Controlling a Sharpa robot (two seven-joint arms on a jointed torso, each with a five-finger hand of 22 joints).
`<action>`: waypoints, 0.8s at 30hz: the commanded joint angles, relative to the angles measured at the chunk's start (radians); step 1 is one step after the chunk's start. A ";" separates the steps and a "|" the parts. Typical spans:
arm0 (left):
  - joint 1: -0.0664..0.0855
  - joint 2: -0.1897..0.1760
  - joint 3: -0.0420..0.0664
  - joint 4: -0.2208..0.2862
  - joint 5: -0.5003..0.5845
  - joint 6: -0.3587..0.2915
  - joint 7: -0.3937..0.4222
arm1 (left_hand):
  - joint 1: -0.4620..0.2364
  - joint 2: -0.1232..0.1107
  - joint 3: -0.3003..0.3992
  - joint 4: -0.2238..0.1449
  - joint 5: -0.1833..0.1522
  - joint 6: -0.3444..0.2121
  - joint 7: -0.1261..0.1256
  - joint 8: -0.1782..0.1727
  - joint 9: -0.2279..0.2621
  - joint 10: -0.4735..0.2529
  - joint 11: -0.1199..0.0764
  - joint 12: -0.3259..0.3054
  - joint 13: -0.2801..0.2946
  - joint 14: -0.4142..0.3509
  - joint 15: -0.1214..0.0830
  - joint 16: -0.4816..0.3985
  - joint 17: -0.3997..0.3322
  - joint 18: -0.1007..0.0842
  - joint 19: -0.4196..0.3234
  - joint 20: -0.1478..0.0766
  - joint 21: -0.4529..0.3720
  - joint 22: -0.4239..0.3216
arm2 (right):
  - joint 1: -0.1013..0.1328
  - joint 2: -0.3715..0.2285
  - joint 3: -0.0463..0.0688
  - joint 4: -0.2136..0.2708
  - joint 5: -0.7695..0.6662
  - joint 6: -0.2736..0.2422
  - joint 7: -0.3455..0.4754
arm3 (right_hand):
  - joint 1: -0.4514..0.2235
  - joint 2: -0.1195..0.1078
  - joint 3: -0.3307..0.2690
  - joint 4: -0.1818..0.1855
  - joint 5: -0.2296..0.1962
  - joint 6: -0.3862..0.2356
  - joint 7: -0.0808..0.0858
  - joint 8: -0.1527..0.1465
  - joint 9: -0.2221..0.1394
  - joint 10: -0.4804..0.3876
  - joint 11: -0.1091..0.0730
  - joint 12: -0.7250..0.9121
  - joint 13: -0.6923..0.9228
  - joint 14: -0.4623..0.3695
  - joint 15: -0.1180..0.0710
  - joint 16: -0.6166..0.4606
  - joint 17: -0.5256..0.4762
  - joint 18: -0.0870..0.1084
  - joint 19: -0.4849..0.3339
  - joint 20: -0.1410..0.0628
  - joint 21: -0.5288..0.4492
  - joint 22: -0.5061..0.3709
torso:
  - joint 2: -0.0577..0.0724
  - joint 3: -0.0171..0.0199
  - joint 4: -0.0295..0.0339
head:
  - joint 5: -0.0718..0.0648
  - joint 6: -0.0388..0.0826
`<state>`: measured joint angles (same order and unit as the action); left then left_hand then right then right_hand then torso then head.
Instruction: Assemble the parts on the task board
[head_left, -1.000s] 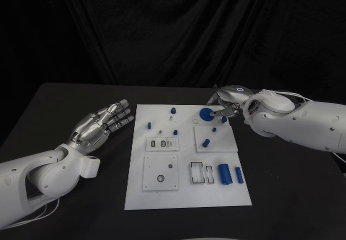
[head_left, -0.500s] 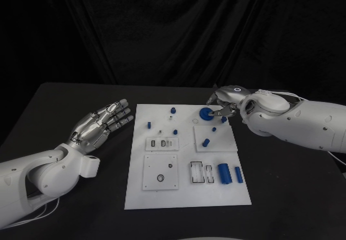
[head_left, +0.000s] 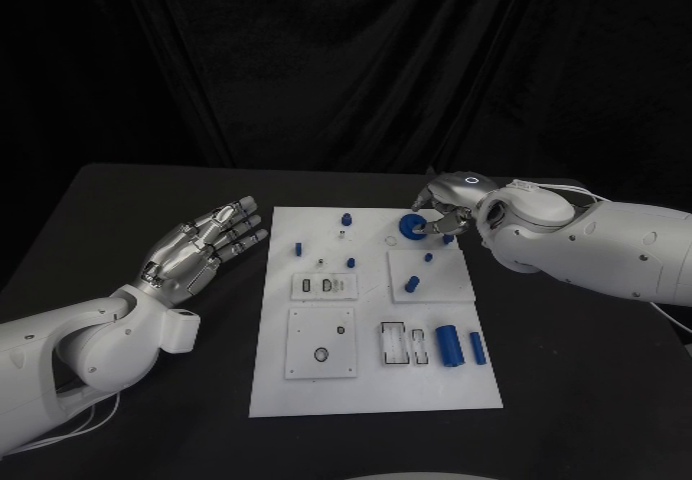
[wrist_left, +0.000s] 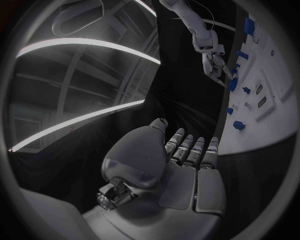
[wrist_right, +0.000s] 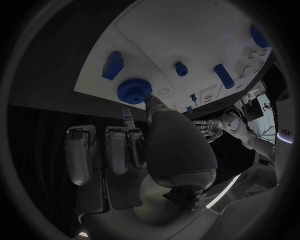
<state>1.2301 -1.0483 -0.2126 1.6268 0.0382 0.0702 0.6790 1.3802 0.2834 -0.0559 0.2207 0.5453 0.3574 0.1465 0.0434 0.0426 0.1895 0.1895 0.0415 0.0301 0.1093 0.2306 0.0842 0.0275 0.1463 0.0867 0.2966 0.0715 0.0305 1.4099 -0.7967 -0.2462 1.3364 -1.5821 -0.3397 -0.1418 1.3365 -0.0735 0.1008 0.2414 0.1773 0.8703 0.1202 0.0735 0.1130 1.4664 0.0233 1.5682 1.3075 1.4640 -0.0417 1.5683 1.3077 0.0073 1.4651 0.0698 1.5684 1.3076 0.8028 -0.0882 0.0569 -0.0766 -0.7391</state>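
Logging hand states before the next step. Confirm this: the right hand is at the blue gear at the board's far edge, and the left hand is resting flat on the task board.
Not quite. The right hand is at the blue gear, but the left hand is open beside the task board, off its left edge, not on it. The head view shows this.

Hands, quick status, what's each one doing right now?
Left hand: open, fingers spread, holding nothing, beside the task board.
Right hand: its fingers are on the blue gear at the board's far edge; a firm hold cannot be told.

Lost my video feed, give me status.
Right robot hand touching blue gear at task board far edge. Left robot hand open, off board. Nothing in the way.
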 joint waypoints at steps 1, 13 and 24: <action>-0.001 0.002 0.001 0.000 -0.001 0.019 0.185 | 0.009 0.001 0.004 0.001 0.003 0.004 0.026 0.002 0.000 0.002 0.003 0.004 0.001 0.003 0.005 0.007 0.001 -0.018 0.008 -0.002 0.005 0.001 | -0.003 0.002 0.001 -0.002 -0.008 0.008 -0.030 | -0.007 0.002 0.001 0.004 0.009 0.004 0.003 0.004 0.001 0.104 0.007 0.003 0.263 0.107 0.009 0.002 0.263 -0.007 0.106 0.007 0.002 0.263 | 0.000 0.0008 0.0000 | 0.001 -0.002; -0.001 0.003 0.001 -0.001 -0.001 0.021 0.182 | 0.010 0.001 0.007 -0.001 0.003 0.004 0.027 0.001 0.000 0.002 0.004 0.004 0.001 0.003 0.005 0.007 0.001 -0.019 0.008 -0.002 0.006 0.002 | -0.007 0.012 0.001 -0.014 -0.008 0.030 -0.038 | -0.003 0.013 0.007 -0.005 0.055 0.018 0.008 0.008 0.003 0.104 0.013 0.003 0.263 0.107 0.015 0.002 0.263 -0.007 0.106 0.013 0.002 0.263 | 0.000 0.0003 -0.0024 | 0.004 -0.002; -0.001 0.005 0.001 -0.004 -0.001 0.022 0.178 | 0.010 0.001 0.010 -0.002 0.003 0.003 0.028 0.001 0.000 0.003 0.005 0.004 0.001 0.003 0.005 0.008 0.001 -0.020 0.009 -0.002 0.006 0.002 | -0.013 0.020 0.001 -0.024 -0.008 0.053 -0.040 | -0.007 0.014 0.007 -0.009 0.075 0.036 0.011 0.015 0.007 0.104 0.021 0.003 0.263 0.107 0.020 0.002 0.263 -0.007 0.106 0.017 0.002 0.263 | 0.000 0.0005 -0.0005 | 0.002 -0.004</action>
<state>1.2299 -1.0452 -0.2126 1.6229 0.0383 0.0750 0.6790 1.3802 0.2834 -0.0517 0.2164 0.5453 0.3574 0.1465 0.0434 0.0425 0.1895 0.1894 0.0414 0.0299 0.1093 0.2305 0.0887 0.0274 0.1463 0.0867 0.2966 0.0715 0.0305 1.4008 -0.7775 -0.2454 1.3145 -1.5830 -0.3064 -0.1584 1.3313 -0.0683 0.1066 0.2357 0.2502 0.9024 0.1310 0.0855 0.1193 1.4649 0.0399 1.5681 1.3073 1.4656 -0.0256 1.5683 1.3076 0.0075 1.4688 0.0806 1.5684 1.3075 0.8028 -0.0876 0.0552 -0.0743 -0.7432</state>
